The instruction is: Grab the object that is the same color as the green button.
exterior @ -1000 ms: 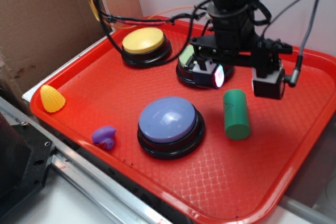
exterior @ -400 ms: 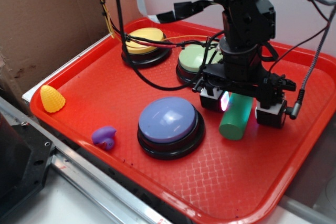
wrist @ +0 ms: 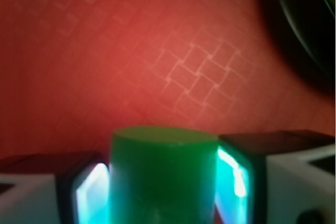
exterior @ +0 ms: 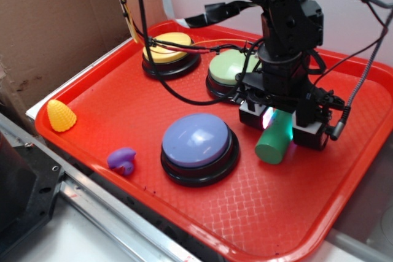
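The object, a dark-green cylinder (exterior: 272,141) (wrist: 164,171), lies on the red tray (exterior: 116,90) just in front of the pale-green domed button (exterior: 226,65). My gripper (exterior: 280,126) (wrist: 164,192) has come down over the cylinder, which lies lengthwise between the fingers. Both glowing pads (wrist: 233,179) press against its sides in the wrist view, so the gripper is shut on it. The arm hides the cylinder's far end and the right part of the green button.
A purple-blue domed button (exterior: 196,139) stands to the left of the cylinder, and a yellow button (exterior: 167,46) at the tray's back. A yellow cone (exterior: 61,115) and a small purple piece (exterior: 121,159) lie near the tray's left rim. Cables hang over the back.
The gripper swung from over the green button to the cylinder, dropped around it, and its fingers have closed inward against its sides. The cylinder has turned slightly.
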{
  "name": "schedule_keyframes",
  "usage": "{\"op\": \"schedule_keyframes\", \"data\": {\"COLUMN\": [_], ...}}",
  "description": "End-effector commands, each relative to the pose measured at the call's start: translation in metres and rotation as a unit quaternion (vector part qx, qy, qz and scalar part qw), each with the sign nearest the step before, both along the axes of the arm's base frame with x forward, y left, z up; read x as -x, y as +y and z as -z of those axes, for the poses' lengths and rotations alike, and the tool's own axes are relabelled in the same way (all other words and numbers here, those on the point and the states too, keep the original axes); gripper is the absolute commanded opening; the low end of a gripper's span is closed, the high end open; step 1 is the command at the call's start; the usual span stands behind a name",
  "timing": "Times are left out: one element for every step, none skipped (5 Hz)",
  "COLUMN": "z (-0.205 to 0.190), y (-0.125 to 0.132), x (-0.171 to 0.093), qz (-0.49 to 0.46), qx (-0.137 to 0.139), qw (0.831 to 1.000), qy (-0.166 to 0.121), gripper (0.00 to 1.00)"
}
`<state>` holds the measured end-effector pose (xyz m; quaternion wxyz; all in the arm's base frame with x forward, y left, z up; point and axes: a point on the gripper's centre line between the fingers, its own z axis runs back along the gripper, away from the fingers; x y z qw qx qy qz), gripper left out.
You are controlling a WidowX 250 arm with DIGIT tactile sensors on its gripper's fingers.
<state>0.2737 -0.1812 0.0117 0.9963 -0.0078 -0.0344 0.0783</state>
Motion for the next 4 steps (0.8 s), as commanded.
{"op": "schedule_keyframes", "data": {"z": [-0.103, -0.142, -0.171, -0.187], "y": [0.04, 0.069, 0.111, 0.148], "x": [-0.014, -0.008, 0.009, 0.028], "qz": [0.097, 0.098, 0.065, 0.016], "qx": [0.043, 0.043, 0.067, 0.081], "qw": [0.994, 0.994, 0.995, 0.996], "qy": [-0.012, -0.016, -0.026, -0.041], "gripper": [0.0, 0.0, 0.0, 0.0]}}
